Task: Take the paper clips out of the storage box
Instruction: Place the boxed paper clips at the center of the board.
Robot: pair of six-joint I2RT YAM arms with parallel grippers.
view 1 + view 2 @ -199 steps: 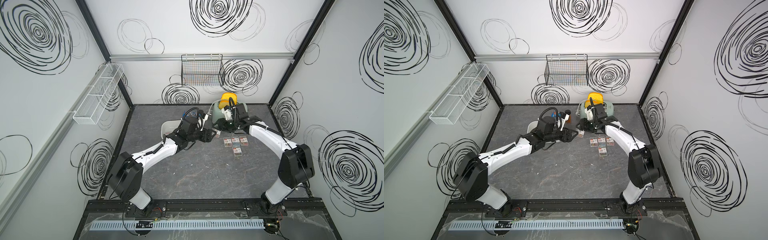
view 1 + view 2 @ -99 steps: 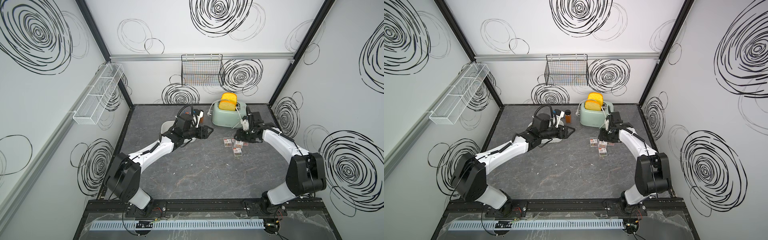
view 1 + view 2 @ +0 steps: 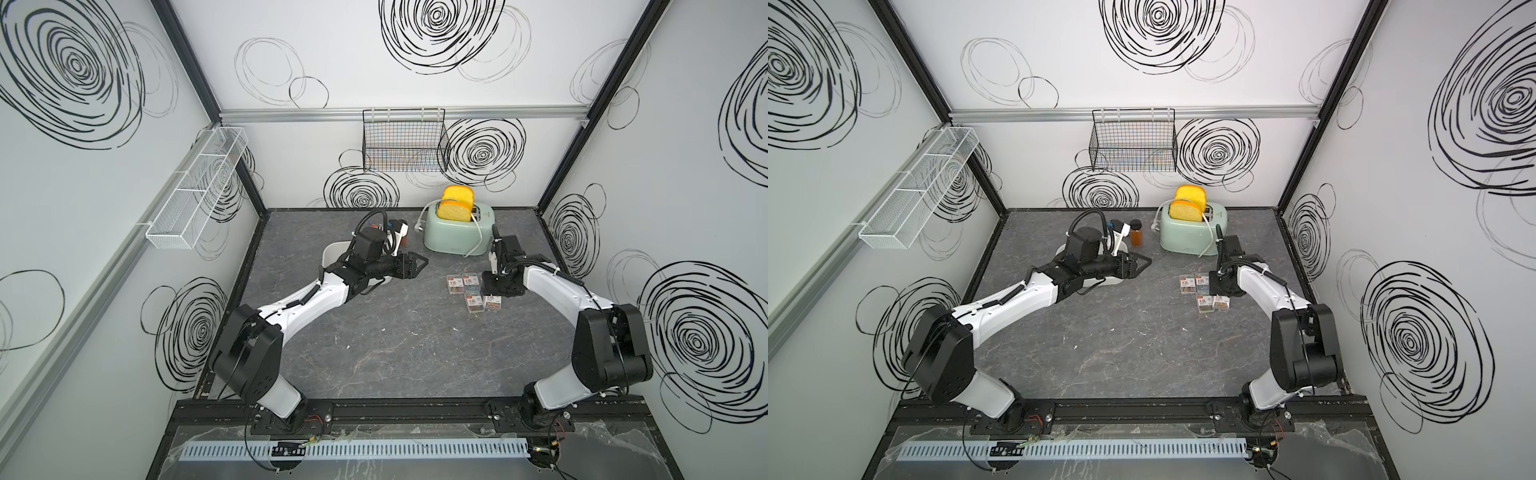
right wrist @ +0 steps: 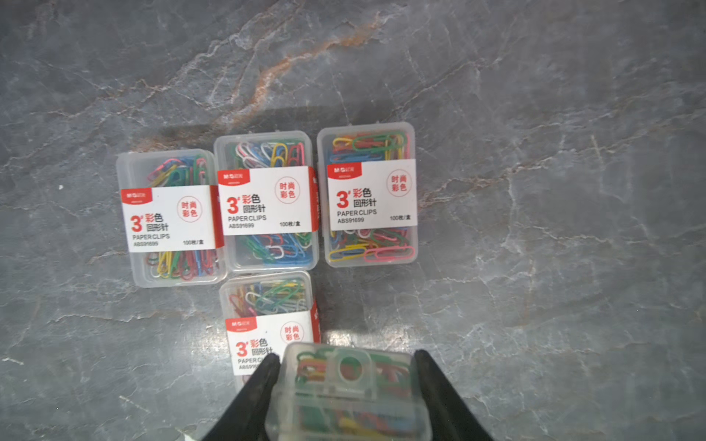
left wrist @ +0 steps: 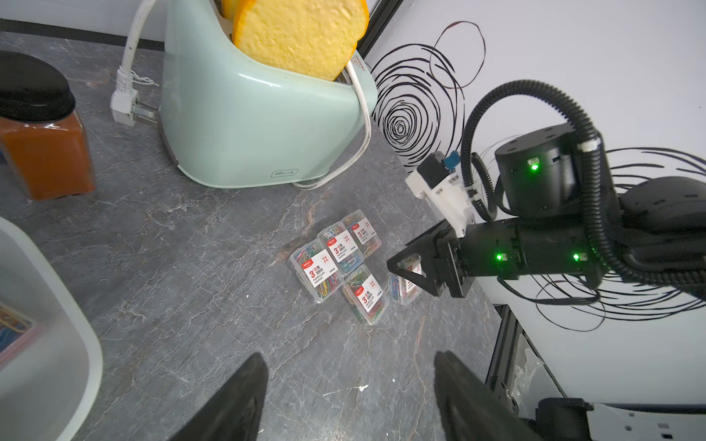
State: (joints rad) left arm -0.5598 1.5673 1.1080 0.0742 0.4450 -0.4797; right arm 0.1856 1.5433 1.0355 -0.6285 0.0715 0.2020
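Right of centre on the grey table (image 3: pixel 395 340), just on the near side of a mint toaster (image 3: pixel 453 241), the right gripper (image 4: pixel 345 362) clamps a clear case (image 4: pixel 347 397) of coloured paper clips by its sides, its jaws partly closed around it. Four more cases (image 4: pixel 267 200) lie flat on the table with white-and-red labels up: three side by side in a row, and a fourth case (image 4: pixel 267 317) just nearer than the middle one. The held case sits just right of that fourth case and overlaps it in the right wrist view; whether it touches the table cannot be told. In both top views the gripper's body covers the right end of the row. Farther left, the left gripper (image 5: pixel 347 359) hovers with its jaws wide apart and nothing between them, pointing right towards the cases but well apart from them. The white box (image 3: pixel 332 254) stands in the far left part of the table beneath the left arm, which hides most of it; a blurred coloured shape shows inside it in the left wrist view. A brown jar (image 3: pixel 1136 235) with a black lid stands between box and toaster, and two yellow bread slices (image 3: pixel 451 210) stick up from the toaster
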